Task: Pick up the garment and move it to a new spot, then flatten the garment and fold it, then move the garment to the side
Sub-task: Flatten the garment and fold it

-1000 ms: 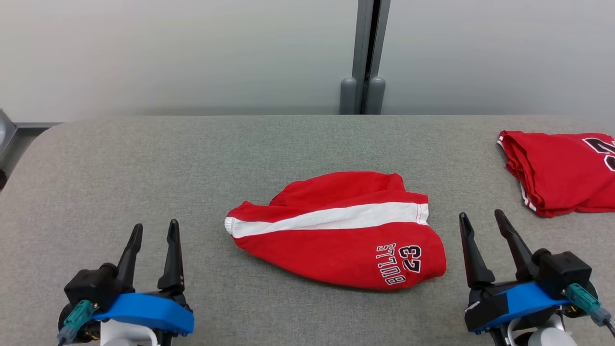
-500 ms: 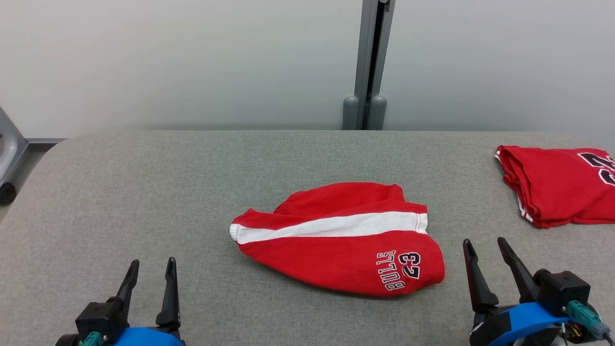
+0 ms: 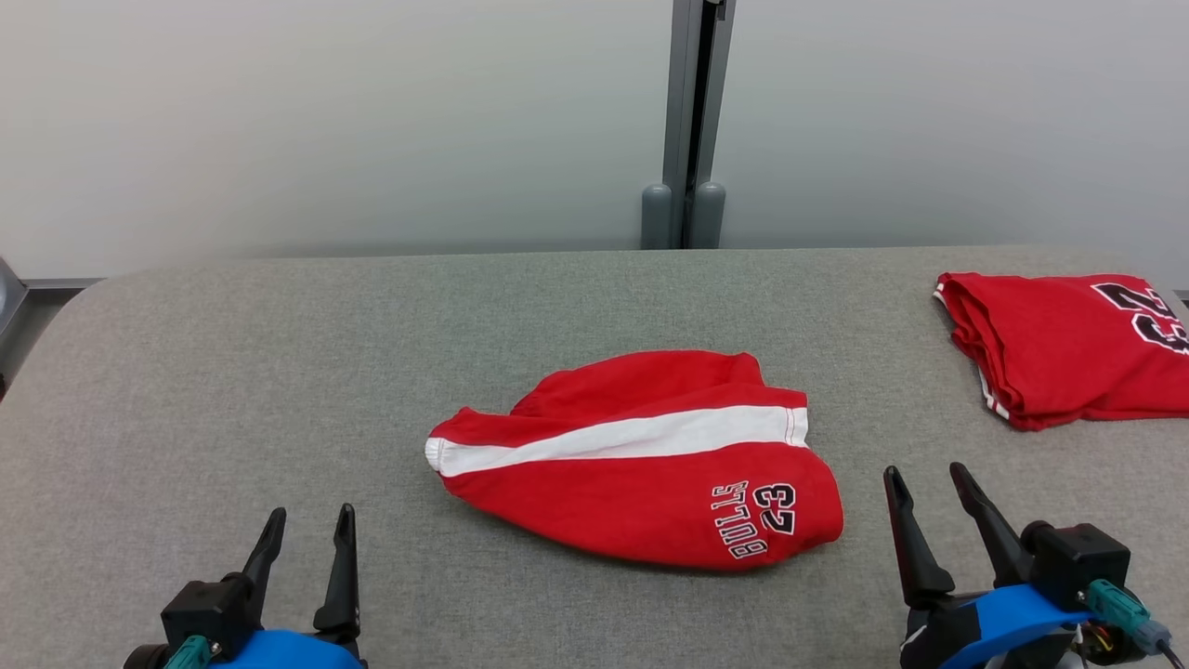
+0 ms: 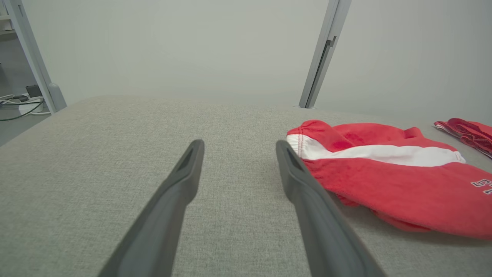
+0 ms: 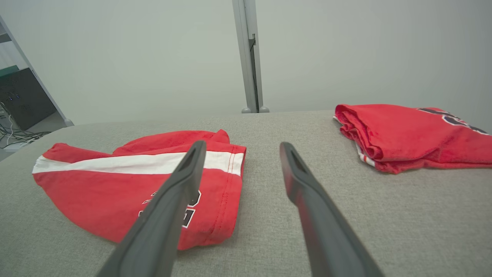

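Red shorts point(image 3: 641, 465) lie rumpled mid-worktop point(image 3: 279, 353), between the two end effectors and touching neither. Left end effector point(image 3: 312, 510) sits nearer the robot, off the shorts' left end. Right end effector point(image 3: 924, 469) is just beside the printed end. Both are released, fingers spread. A folded red jersey point(image 3: 1068, 353) lies far right, well apart, and a grey post point(image 3: 687, 121) stands behind. Worktop cover is grey woven fabric. Shorts are soft cloth with a white stripe and "BULLS 23" lettering.
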